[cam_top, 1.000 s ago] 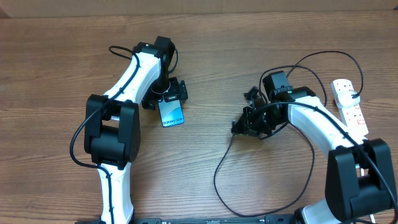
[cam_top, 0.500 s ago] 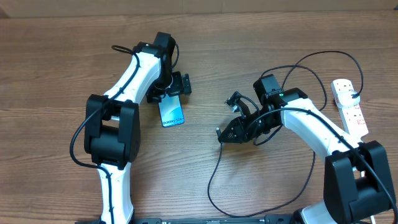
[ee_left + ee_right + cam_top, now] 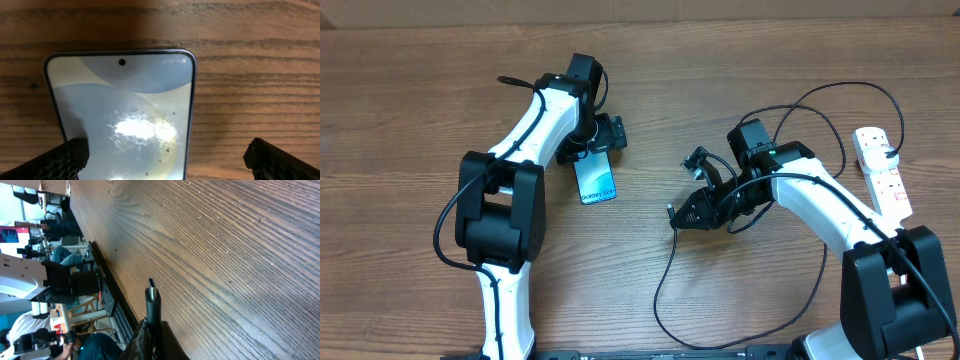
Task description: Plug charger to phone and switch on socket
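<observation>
Overhead showed the right gripper (image 3: pixel 676 213) clamped on the charger (image 3: pixel 153 305) plug, tip aimed toward the back of the table, not at the phone (image 3: pixel 596 182); the left gripper (image 3: pixel 590 148) hung wide open over it, likely to steady it.

Brown wood-grain table (image 3: pixel 420 80) spans every view.
</observation>
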